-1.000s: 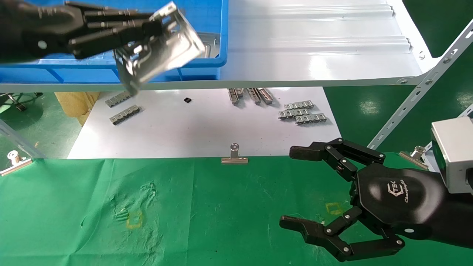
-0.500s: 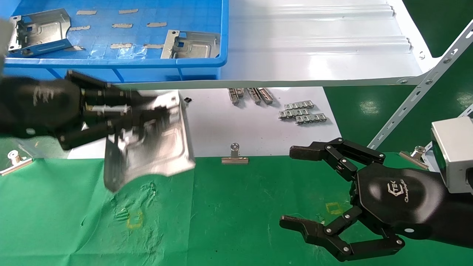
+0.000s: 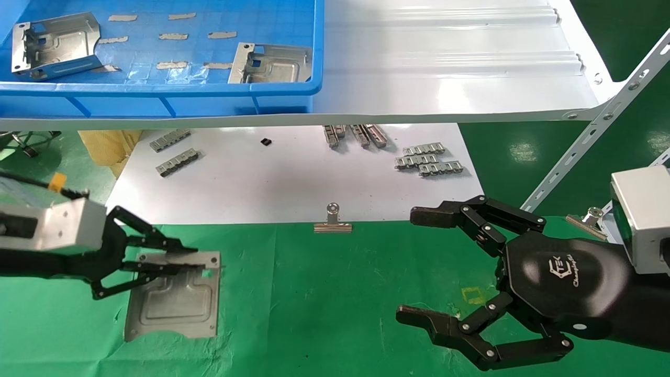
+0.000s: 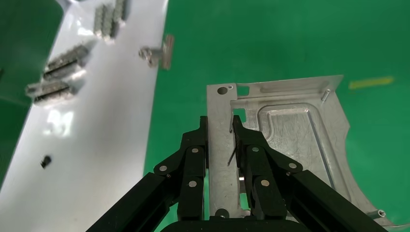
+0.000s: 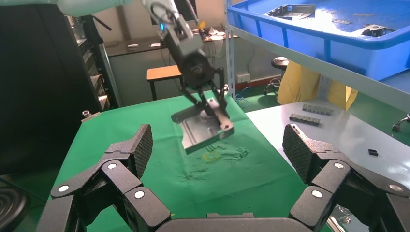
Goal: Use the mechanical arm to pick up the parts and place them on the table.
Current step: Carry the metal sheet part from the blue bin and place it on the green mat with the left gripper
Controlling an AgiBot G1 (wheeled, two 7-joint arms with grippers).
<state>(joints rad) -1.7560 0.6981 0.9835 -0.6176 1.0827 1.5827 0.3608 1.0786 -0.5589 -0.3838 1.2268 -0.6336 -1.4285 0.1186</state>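
Observation:
My left gripper (image 3: 201, 262) is shut on the folded edge of a shiny silver bracket (image 3: 172, 301). It holds the bracket low over the green cloth table (image 3: 324, 309) at the front left, slightly tilted. I cannot tell if it touches the cloth. In the left wrist view its fingers (image 4: 200, 140) flank the bracket (image 4: 290, 130). Two more brackets (image 3: 52, 39) (image 3: 272, 57) lie in the blue bin (image 3: 209, 94). My right gripper (image 3: 408, 264) is open and empty above the cloth at the right. The right wrist view also shows the held bracket (image 5: 200, 130).
The bin stands on a glossy white shelf (image 3: 445, 78) at the back. Below it, a white sheet (image 3: 288, 183) carries small grey ridged strips (image 3: 429, 159) (image 3: 175, 152). Binder clips (image 3: 332, 220) (image 3: 21, 230) (image 3: 586, 215) sit along the cloth's far edge. A slanted shelf strut (image 3: 591, 136) stands right.
My left gripper carried the bracket from in front of the blue bin down and toward me to just over the green cloth. The right arm has not moved.

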